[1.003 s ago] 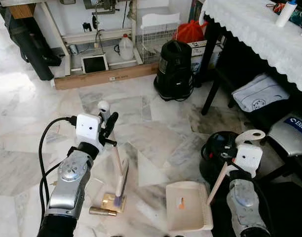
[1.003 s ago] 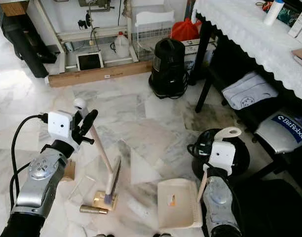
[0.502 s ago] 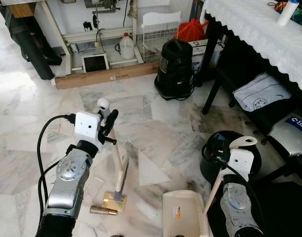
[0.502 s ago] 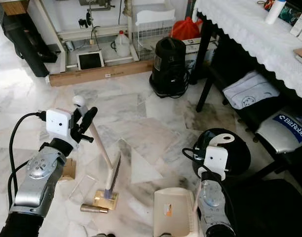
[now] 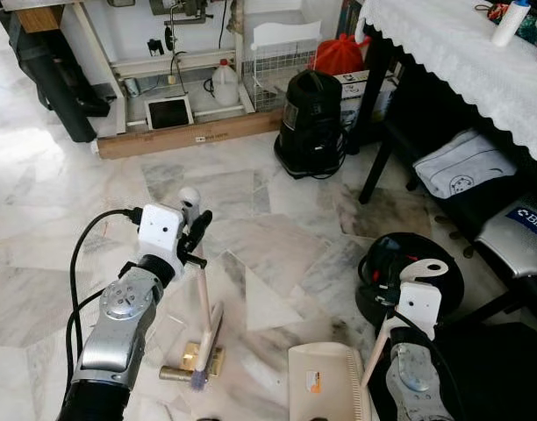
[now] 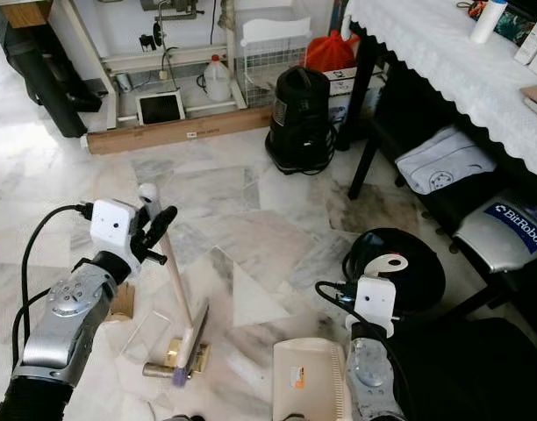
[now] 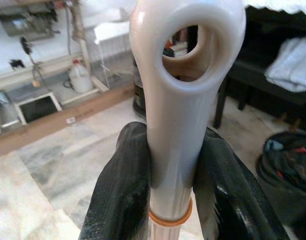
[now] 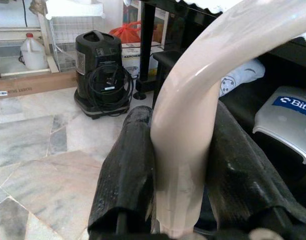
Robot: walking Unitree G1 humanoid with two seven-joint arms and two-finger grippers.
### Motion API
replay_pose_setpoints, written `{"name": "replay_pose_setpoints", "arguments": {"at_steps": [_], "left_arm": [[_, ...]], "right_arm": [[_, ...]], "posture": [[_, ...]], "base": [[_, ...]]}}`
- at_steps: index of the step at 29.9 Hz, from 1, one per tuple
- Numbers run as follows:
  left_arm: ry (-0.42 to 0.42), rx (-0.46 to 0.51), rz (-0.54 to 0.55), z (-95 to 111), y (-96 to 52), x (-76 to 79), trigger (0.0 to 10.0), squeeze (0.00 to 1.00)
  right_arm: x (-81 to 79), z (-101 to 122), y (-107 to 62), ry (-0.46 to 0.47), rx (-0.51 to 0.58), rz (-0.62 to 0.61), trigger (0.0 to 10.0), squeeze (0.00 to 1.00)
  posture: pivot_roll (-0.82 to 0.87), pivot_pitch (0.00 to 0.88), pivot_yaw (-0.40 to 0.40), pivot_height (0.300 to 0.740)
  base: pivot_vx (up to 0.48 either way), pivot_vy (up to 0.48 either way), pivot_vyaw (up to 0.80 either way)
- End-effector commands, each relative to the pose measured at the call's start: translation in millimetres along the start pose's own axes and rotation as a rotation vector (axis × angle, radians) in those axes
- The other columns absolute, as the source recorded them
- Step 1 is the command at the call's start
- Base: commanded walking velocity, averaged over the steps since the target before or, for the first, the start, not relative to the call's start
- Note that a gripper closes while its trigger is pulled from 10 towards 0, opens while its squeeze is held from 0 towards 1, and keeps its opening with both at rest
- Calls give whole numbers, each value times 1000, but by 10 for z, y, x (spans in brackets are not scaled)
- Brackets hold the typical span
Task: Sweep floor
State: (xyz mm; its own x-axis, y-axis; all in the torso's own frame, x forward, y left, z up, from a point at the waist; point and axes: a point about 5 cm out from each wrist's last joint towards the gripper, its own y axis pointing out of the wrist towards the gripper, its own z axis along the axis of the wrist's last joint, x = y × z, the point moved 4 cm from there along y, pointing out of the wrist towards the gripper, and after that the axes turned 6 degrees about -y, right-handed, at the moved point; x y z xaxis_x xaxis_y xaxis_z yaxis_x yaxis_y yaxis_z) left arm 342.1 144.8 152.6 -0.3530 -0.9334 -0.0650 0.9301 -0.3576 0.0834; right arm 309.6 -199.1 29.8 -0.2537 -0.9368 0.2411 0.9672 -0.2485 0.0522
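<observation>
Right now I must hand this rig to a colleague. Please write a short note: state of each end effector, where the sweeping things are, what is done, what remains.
Left end effector: shut on the broom handle, near its looped top.
Right end effector: shut on the dustpan handle.
Broom head rests on the marble floor, by a gold tube and a small gold piece.
Dustpan lies flat on the floor to the right of that debris, apart from it.
Done: both tools gripped.
Left: sweep the debris into the dustpan; nothing visible inside it yet.
</observation>
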Motion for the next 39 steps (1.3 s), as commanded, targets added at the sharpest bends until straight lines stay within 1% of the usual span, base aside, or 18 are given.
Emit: {"name": "replay_pose_setpoints", "arguments": {"at_steps": [1,4,6,7,9,12,15,18,20,21,24,25,26,29,31,34,39], "left_arm": [[11,-51,-25,-94,-31,23,10000,0],[-6,-74,-51,-118,-40,63,10000,0],[9,-89,-58,-127,-43,64,10000,0],[-6,-103,-62,-133,-44,59,10000,0],[0,-137,-87,-165,-47,71,10000,0],[8,-163,-101,-203,-56,71,10000,0],[-23,-166,-107,-208,-57,86,10000,0],[-80,-142,-111,-168,-39,119,10000,0],[-81,-154,-109,-182,-37,124,10000,0],[-104,-154,-104,-182,-36,123,10000,0],[-131,-166,-68,-159,-2,58,10000,0],[-131,-166,-68,-159,-2,58,10000,0],[-163,-158,-57,-123,18,36,10000,0],[-212,-148,-59,-69,45,39,10000,0],[-229,-146,-57,-54,58,45,10000,0],[-299,-120,-62,21,95,83,10000,0],[-354,-97,-74,97,118,120,10000,0]], "right_arm": [[-72,-188,-132,-23,-81,38,10000,0],[-70,-186,-134,-22,-78,34,10000,0],[-66,-181,-131,-20,-76,30,10000,0],[-57,-180,-126,-20,-75,27,10000,0],[-45,-179,-121,-20,-74,23,10000,0],[-45,-174,-116,-21,-73,23,10000,0],[-21,-171,-107,-21,-71,14,10000,0],[-14,-178,-107,-22,-74,13,10000,0],[-8,-181,-109,-23,-74,14,10000,0],[1,-183,-112,-22,-73,12,10000,0],[51,-198,-115,-21,-79,-4,10000,0],[51,-198,-115,-21,-79,-4,10000,0],[71,-206,-115,-21,-82,-12,10000,0],[91,-203,-114,-17,-80,-23,10000,0],[99,-198,-109,-14,-78,-28,10000,0],[102,-179,-95,-6,-72,-34,10000,0],[118,-150,-63,11,-65,-47,10000,0]], "posture": [[148,164,-9,740],[147,166,-9,740],[148,167,-9,740],[148,167,-9,740],[153,166,-7,740],[151,167,-6,740],[149,167,-6,740],[149,166,-5,740],[146,167,-7,740],[146,167,-7,740],[150,169,-8,740],[150,169,-8,740],[147,169,-7,740],[148,168,-5,740],[145,167,-5,740],[144,167,-6,740],[146,167,-8,740]], "base": [[0,0,0],[0,0,0],[0,0,0],[0,0,0],[0,0,0],[0,0,0],[0,0,0],[0,0,0],[0,0,0],[0,0,0],[0,0,0],[0,0,0],[0,0,0],[0,0,0],[0,0,0],[0,0,0],[0,0,0]]}}
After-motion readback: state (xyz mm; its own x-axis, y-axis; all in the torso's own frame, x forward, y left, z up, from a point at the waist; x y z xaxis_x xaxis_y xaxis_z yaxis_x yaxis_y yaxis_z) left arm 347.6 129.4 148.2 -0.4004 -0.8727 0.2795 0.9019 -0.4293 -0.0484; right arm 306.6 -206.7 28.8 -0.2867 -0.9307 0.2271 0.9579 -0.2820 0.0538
